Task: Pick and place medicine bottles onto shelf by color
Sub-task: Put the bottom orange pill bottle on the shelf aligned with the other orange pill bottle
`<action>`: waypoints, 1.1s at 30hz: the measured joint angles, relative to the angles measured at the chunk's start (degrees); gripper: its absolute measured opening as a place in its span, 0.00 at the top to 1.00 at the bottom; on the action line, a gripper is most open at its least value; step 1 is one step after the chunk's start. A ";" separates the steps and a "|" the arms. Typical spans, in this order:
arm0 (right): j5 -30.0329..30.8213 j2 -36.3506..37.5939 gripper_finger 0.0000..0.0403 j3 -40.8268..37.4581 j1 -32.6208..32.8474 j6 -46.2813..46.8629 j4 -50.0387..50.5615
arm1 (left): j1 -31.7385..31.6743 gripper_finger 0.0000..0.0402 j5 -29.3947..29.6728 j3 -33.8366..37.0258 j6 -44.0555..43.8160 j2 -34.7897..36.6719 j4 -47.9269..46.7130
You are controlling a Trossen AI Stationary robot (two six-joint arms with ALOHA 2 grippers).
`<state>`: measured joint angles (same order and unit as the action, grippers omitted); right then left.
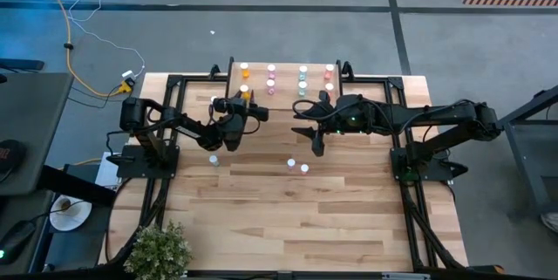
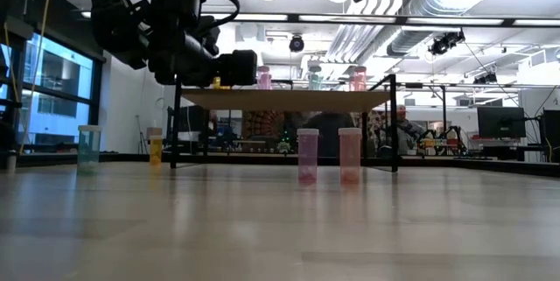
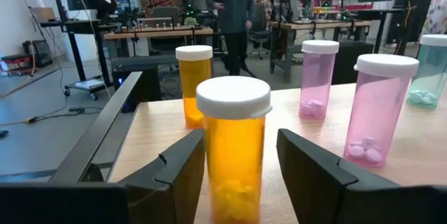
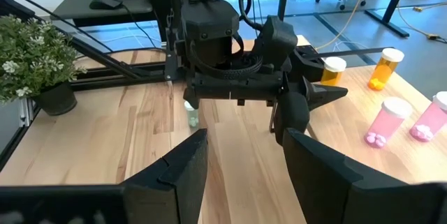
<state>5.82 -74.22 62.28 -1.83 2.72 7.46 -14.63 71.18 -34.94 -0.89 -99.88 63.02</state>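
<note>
The shelf [image 1: 288, 78] stands at the table's far side and carries rows of medicine bottles: orange [image 1: 245, 69], pink [image 1: 271, 75], teal [image 1: 302, 75] and red [image 1: 329, 72]. My left gripper [image 3: 241, 161] reaches level over the shelf's left end, open. Its fingers stand on either side of the front orange bottle [image 3: 234, 147], which stands upright on the shelf board. A second orange bottle [image 3: 194, 84] and two pink ones [image 3: 318, 77] [image 3: 380, 109] stand behind. My right gripper [image 4: 244, 175] hangs open and empty above the table's middle [image 1: 307, 132]. My left gripper comes level at the front orange bottle's body [image 3: 260, 168], one finger on each side. A gap shows between the body and one finger [image 3: 307, 175]. Whether the other finger [image 3: 183, 175] touches the body I cannot tell. The bottle stands upright on its base.
Loose bottles stand on the table: a teal one [image 1: 214, 160] at the left and two pinkish ones [image 1: 291, 164] [image 1: 304, 168] near the middle. A potted plant [image 1: 161, 249] sits at the near left corner. People stand in the room behind the shelf.
</note>
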 joint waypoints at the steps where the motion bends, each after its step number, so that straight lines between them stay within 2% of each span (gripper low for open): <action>1: 0.00 0.00 0.56 0.00 -0.01 -0.01 0.12 | 0.00 0.57 -0.03 0.00 0.00 0.00 0.03; 22: 0.00 0.00 0.56 0.00 0.00 0.00 0.11 | 0.00 0.57 0.00 0.00 0.15 0.02 1.97; 33: 0.00 0.00 0.56 0.00 -0.02 0.00 0.11 | 0.03 0.57 0.00 0.00 7.06 0.07 7.90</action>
<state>5.82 -74.22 62.28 -1.85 2.72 7.57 -14.60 71.18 -34.94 6.17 -99.81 70.92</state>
